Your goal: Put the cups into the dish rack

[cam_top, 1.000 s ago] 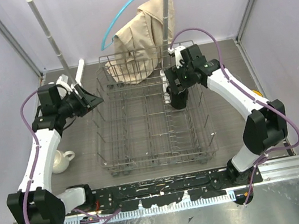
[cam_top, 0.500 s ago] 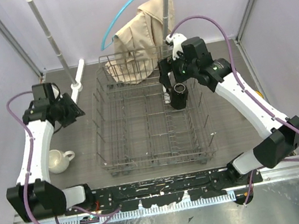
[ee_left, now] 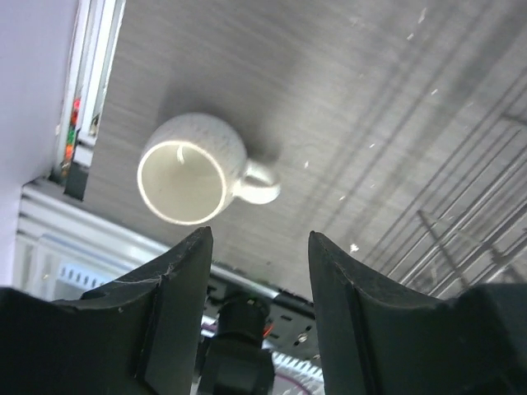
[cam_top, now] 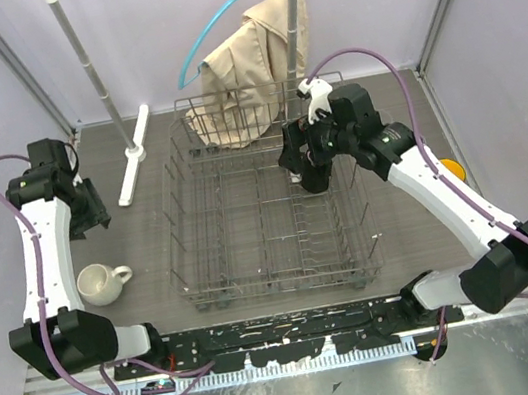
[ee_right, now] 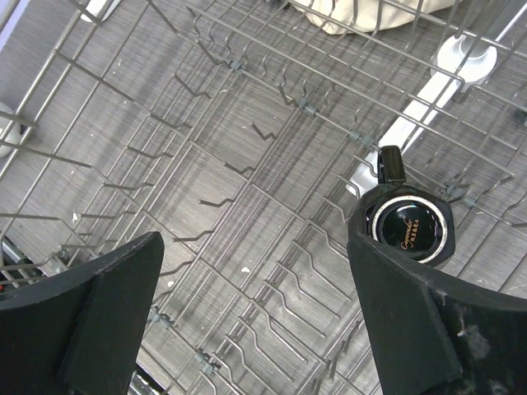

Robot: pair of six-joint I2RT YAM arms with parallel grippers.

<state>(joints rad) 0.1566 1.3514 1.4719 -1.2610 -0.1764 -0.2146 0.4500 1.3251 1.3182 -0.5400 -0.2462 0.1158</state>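
The dish rack (cam_top: pixel 279 276) is sitting in the middle of the bench (cam_top: pixel 156 276), its far side close to the far edge; a black mug (cam_top: pixel 317 176) is standing inside it, in the far right part among the tines, its handle pointing toward the far edge; whether its mouth is facing up or down is not clear. The right gripper (ee_right: pixel 255 240) is hovering over the rack just above that mug, its jaws standing wide apart and holding nothing. A white mug (ee_left: pixel 193 169) is resting upright on the bare bench near the near left corner, outside the rack, handle toward the rack. The left gripper (ee_left: pixel 259 239) is hanging above the left edge of the bench, looking down on the white mug; its jaws are standing apart with nothing between them. A yellow mug (cam_top: pixel 452 167) is showing partly behind the right arm near the right edge.
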